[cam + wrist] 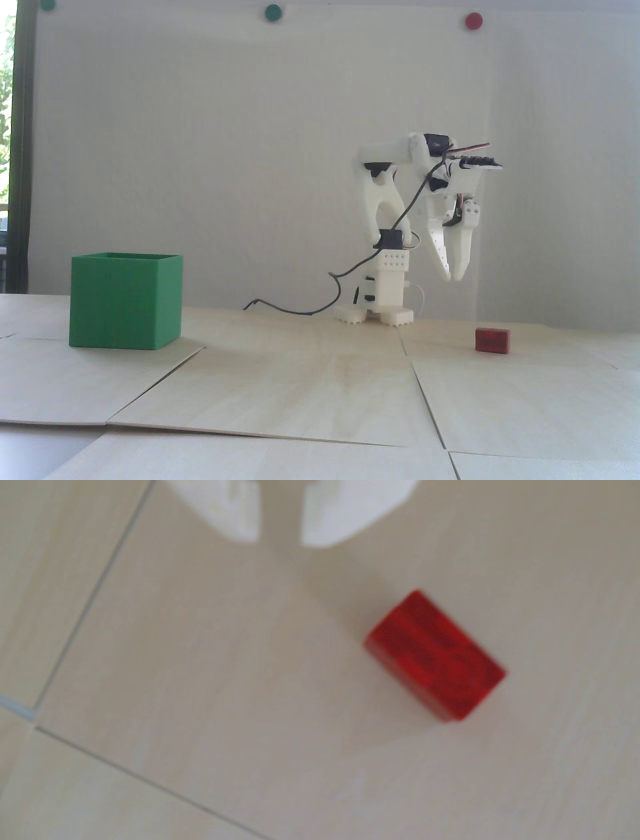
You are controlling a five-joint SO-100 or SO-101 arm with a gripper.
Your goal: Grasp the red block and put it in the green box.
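1. Pale wood panels (310,380) form the work surface. Thin seams run between the panels, and one panel edge at the lower left of the fixed view lies slightly raised over the next. A plain light wall (225,165) closes the scene behind, with a dark vertical frame and daylight at the far left edge.
2. One green box (125,301) stands upright on the surface at the left of the fixed view, well apart from the arm. Its top is open; its interior is not visible from this angle.
3. One white arm (387,235) stands on its base at the rear centre, elbow raised, wrist pointing down. One dark cable (320,300) trails from the arm onto the surface to the left of the base.
4. One gripper (452,276) hangs above the surface, tips pointing down. In the wrist view the two fingers (228,511) show a narrow gap between them and hold nothing.
5. Three round dots sit high on the wall: two green dots (273,12) and one red dot (473,20).
6. One red block (492,340) lies on the surface at the right of the fixed view, below and slightly right of the gripper tips, not touching them. In the wrist view the red block (434,654) lies at an angle, right of the fingers. Nothing stands between gripper and block.
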